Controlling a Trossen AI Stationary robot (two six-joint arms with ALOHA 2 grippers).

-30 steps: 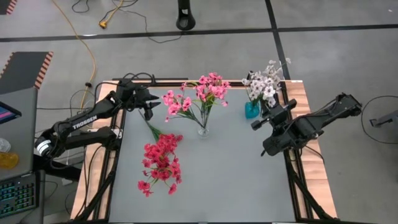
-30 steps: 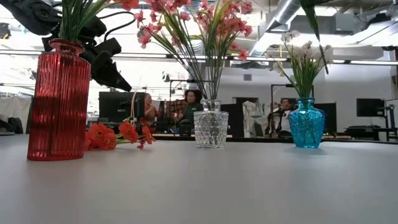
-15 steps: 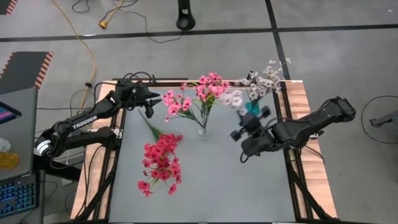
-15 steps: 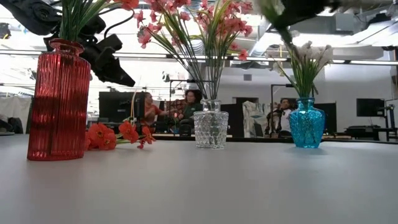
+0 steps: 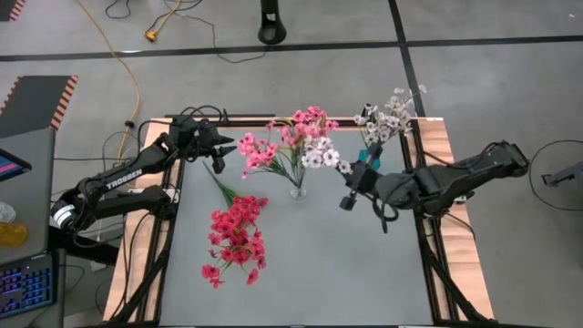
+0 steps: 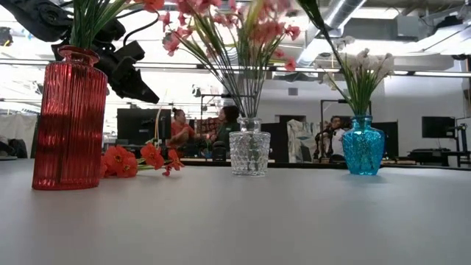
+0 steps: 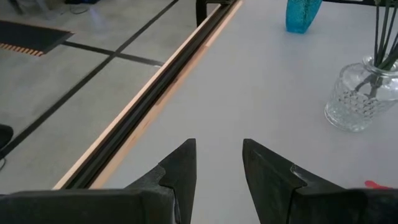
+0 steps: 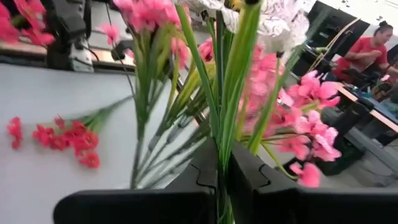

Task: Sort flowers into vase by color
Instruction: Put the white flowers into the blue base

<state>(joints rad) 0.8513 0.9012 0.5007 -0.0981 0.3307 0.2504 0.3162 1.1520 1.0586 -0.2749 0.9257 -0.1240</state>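
From my station I have the right gripper clamped on a white sprig, its blossoms hanging against the pink bunch in the clear vase at mid-bench. Its arm stretches in from the right edge of the bench, passing just in front of the blue vase, so room there is tight.

The left gripper hovers near the far-left corner with its fingers parted and nothing between them. Its wrist view shows the far rail of the bench running just beside it and bare surface between it and the clear vase.

The near half of the bench, except its left side, is open for moving. On the left half lies a loose red sprig, stem pointing toward the left gripper.

I count three vases: a red one nearest the low camera, the clear one and the blue one. The blue one holds a white bunch. Stems crowd too closely to count the sprigs inside each. In the room behind, I see at least three people seated.
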